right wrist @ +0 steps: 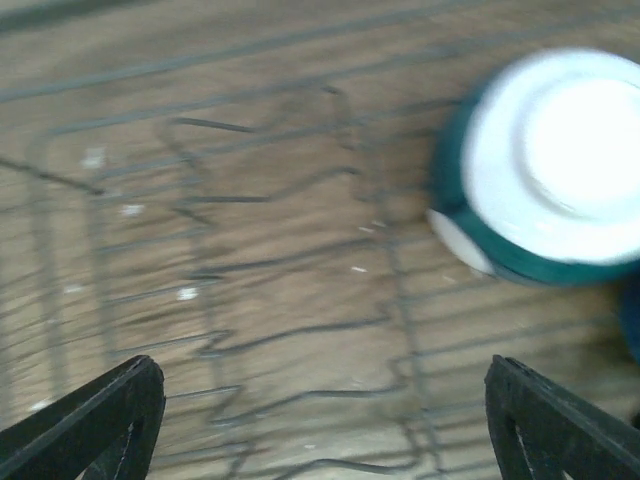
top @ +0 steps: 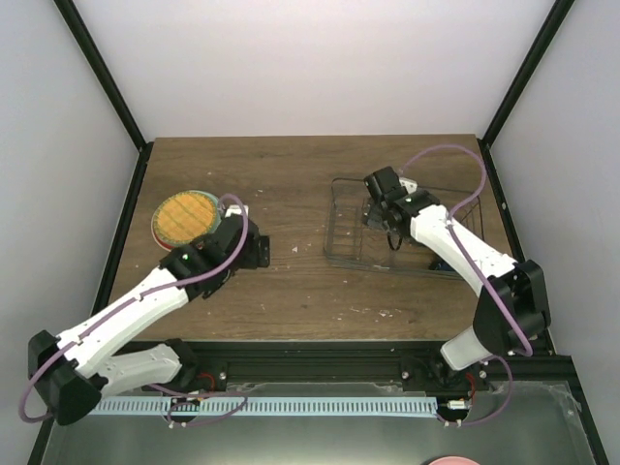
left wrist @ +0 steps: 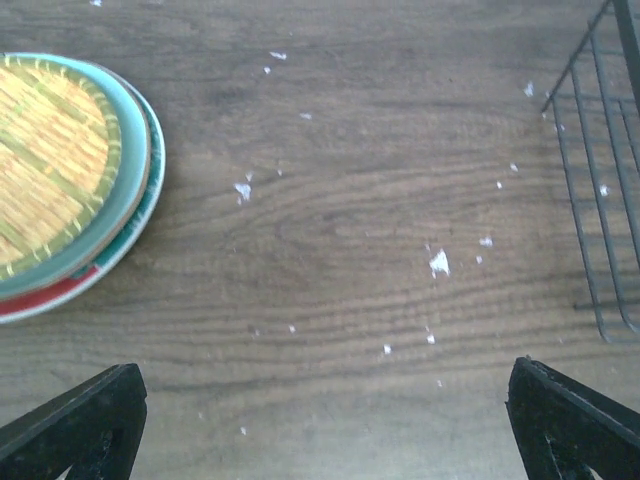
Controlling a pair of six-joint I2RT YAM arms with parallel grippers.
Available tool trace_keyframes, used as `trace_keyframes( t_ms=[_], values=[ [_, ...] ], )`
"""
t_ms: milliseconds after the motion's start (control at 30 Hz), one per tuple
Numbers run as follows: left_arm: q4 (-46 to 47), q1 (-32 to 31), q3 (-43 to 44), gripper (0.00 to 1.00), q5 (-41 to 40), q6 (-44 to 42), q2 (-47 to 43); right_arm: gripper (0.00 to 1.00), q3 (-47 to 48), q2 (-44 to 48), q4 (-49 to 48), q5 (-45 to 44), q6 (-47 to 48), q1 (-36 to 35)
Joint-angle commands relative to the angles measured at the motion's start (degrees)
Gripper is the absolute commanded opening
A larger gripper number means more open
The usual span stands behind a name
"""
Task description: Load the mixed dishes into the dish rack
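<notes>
- The table (top: 310, 291), wooden, with both arms reaching over it.
- The dish rack (top: 349, 242) on its right half — the right gripper (right wrist: 322, 410) above it, fingers spread, holding nothing.
- The plates (top: 186, 218) stacked at left, near the left gripper (left wrist: 320, 420), also spread wide.
- The bowl (right wrist: 560, 160), base up, inside the rack.

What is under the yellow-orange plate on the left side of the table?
Under the yellow-orange plate lies a mint green plate, only its rim showing. Beneath that is a red-rimmed plate, seen as an edge sliver. Their faces are covered, so any markings cannot be seen.
</notes>
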State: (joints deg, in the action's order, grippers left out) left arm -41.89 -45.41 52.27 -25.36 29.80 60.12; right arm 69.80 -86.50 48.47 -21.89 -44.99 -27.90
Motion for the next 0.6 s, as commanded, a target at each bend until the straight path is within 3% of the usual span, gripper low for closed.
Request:
trace_keyframes(
  t_ms=[0, 233, 367, 567],
  values=[
    [0.2, 6.5, 5.5, 1.0, 7.9, -7.3, 5.6, 0.89, 4.7, 2.7, -12.2, 13.5, 16.7, -0.6],
    [-1.5, 18.9, 14.9, 1.0, 11.7, -12.9, 14.2, 0.94, 12.7, 1.0, -25.0, 31.9, 35.1, -0.6],
    [-4.7, 28.2, 19.1, 1.0, 13.3, -14.4, 17.8, 0.99, 14.6, 0.9, -32.0, 41.5, 39.9, -0.5],
    [-8.5, 46.4, 17.2, 1.0, 16.7, -13.5, 21.5, 0.99, 16.7, -0.9, -27.5, 41.8, 41.0, -0.5]
  ],
)
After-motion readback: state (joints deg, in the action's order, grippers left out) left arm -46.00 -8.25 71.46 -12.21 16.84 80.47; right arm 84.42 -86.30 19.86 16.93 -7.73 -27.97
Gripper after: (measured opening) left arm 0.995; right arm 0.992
